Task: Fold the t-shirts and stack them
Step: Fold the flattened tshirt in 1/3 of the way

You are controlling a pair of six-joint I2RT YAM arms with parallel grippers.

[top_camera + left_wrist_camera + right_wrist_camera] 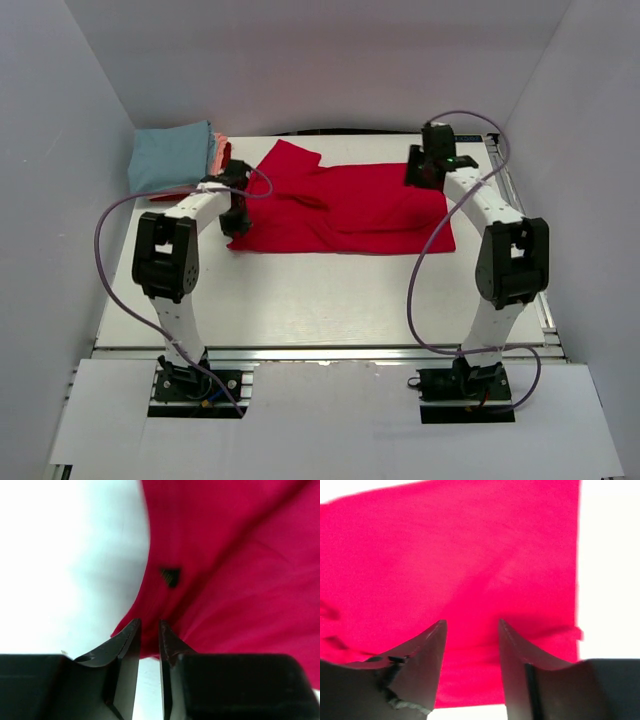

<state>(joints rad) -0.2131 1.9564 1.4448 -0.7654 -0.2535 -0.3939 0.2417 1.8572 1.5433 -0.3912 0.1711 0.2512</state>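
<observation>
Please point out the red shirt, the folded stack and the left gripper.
red shirt (370, 205): top view, middle of its body.
folded stack (170, 160): top view, light blue top layer.
left gripper (149, 623): left wrist view, between its fingertips.

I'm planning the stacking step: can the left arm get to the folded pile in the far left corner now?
Probably yes: the left gripper is close beside the folded pile, and nothing stands between them.

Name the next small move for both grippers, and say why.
Probably close both on the red shirt, lowering the right one first: the left gripper is already low and nearly shut at its edge, the right gripper hangs open over its opposite edge, and it lies spread wide, not yet stacked.
</observation>
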